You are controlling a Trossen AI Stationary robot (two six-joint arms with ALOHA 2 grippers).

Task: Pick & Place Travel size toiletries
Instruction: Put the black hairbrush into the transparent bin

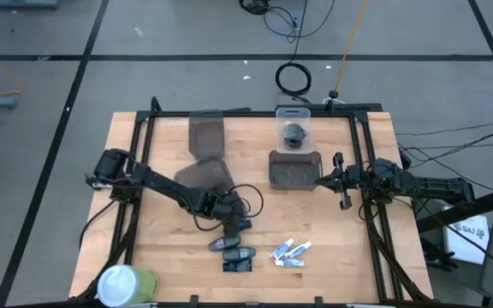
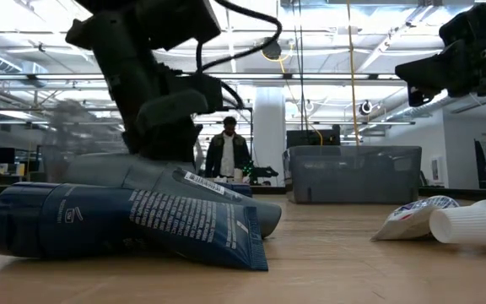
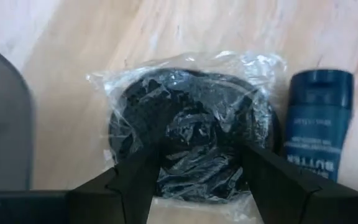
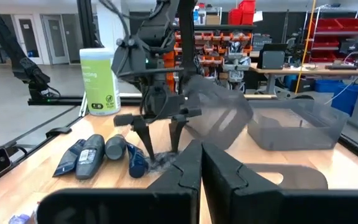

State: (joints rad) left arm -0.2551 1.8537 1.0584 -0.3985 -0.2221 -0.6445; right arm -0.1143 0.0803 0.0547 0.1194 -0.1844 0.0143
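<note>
Two left pincer (image 3: pixel 197 171) fingers straddle a plastic-wrapped dark lump (image 3: pixel 191 134), contents unclear.

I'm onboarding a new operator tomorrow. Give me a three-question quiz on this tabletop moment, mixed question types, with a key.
1. True or false: the left tool stands open around a plastic-wrapped dark lump.
2. Where does the right tool wait?
A. above the white tubes
B. beside the grey bin, fingers shut
C. inside the clear bin
3. Fill in: the white-and-green cylinder sits at the table's near-____ corner in the high view.

Key: 1 true; 2 B, by the grey bin, away from the white tubes and the clear bin; 3 left.
</note>
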